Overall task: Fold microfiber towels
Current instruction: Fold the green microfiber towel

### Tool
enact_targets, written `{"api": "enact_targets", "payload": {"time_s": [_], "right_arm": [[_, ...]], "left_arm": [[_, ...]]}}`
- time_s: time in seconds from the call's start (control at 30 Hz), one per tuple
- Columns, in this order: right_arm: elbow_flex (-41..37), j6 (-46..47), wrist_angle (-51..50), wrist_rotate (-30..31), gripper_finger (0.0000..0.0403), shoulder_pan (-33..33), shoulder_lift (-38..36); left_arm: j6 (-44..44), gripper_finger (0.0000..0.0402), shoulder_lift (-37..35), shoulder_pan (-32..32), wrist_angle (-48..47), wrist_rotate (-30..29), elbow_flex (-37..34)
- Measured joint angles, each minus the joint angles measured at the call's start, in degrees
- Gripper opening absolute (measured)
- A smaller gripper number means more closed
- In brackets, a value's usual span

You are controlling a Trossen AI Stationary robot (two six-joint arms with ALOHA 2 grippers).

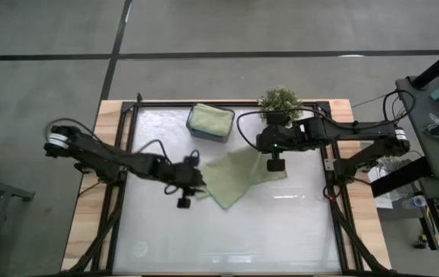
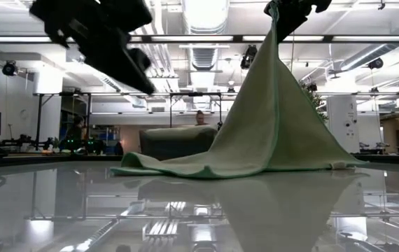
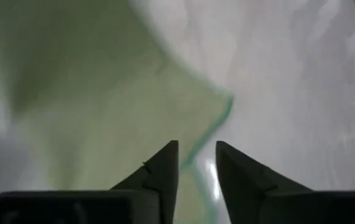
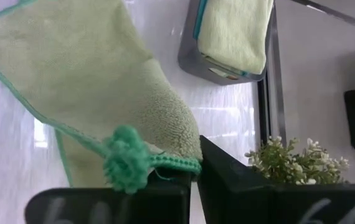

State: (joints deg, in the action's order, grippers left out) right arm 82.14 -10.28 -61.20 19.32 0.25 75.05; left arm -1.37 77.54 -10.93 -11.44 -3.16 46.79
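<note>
I count two sage green towels: one loose towel (image 1: pixel 239 177) on the table and one folded towel (image 1: pixel 210 120) lying on the single grey tray (image 1: pixel 206 135). I see one potted plant (image 1: pixel 281 102) and two arms, each with one gripper.

Bright ceiling lights (image 2: pixel 203 10) glare off the glossy worktop (image 2: pixel 199 210); the left wrist view is motion-blurred throughout.

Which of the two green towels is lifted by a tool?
The unfolded green towel, raised by one corner in the right tool. The other, folded towel lies in the grey tray.
</note>
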Motion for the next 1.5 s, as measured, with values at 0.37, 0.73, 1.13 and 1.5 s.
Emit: {"api": "enact_targets", "payload": {"time_s": [0.37,0.73,1.13,1.5], "right_arm": [[0.0,2.0,0.1,-0.1,0.0008,0.0,0.0],[-0.1,6.7,-0.9,-3.3,0.0008,0.0,0.0],[-0.3,8.9,-0.7,-3.3,0.0008,0.0,0.0],[-0.7,8.9,-0.6,-3.0,0.0008,0.0,0.0]], "left_arm": [[2.5,0.0116,19.6,-1.1,31.2,6.4,-1.9],[1.6,0.0116,27.7,-3.1,32.4,7.2,1.2],[1.8,0.0116,30.7,-3.3,34.0,4.4,1.2],[2.8,0.0091,36.2,-3.2,33.7,0.7,7.2]]}}
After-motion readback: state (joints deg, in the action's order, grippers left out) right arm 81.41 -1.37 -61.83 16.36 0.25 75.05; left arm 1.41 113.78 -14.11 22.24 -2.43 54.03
